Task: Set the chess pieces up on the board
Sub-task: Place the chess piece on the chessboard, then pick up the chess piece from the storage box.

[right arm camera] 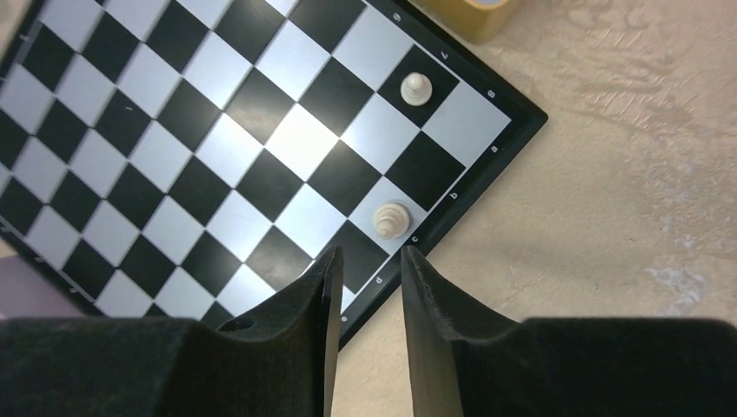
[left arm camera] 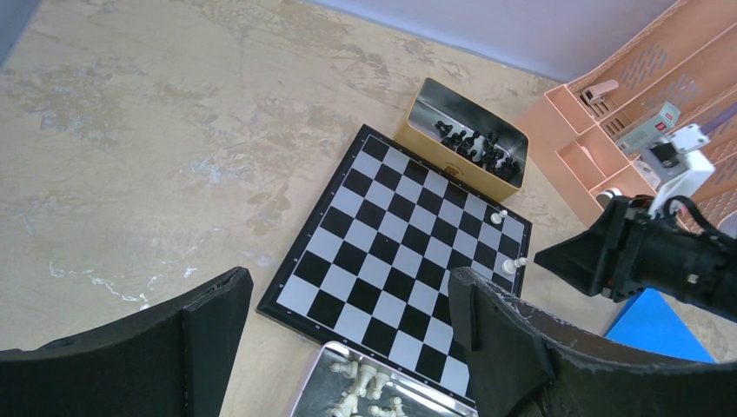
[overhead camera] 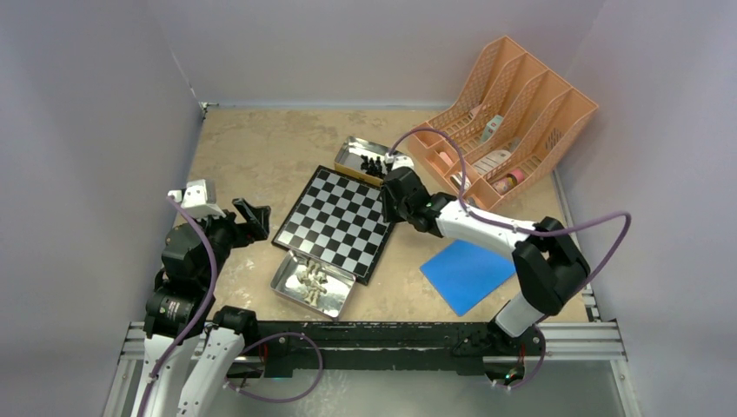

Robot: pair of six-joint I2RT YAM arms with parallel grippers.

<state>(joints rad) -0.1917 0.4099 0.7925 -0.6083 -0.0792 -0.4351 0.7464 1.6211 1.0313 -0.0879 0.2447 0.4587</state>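
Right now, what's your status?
Left gripper open, empty. Right gripper barely open, empty, over board edge. Two white pieces placed; rest in tins. Nothing blocking.

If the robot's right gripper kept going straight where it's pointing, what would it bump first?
Probably the cream-white piece standing just ahead of the right gripper, at the edge of the board. Depth is unclear, so it might touch the board beside it first.

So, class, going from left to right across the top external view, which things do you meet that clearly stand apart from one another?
the left gripper → the chessboard → the blue flat square
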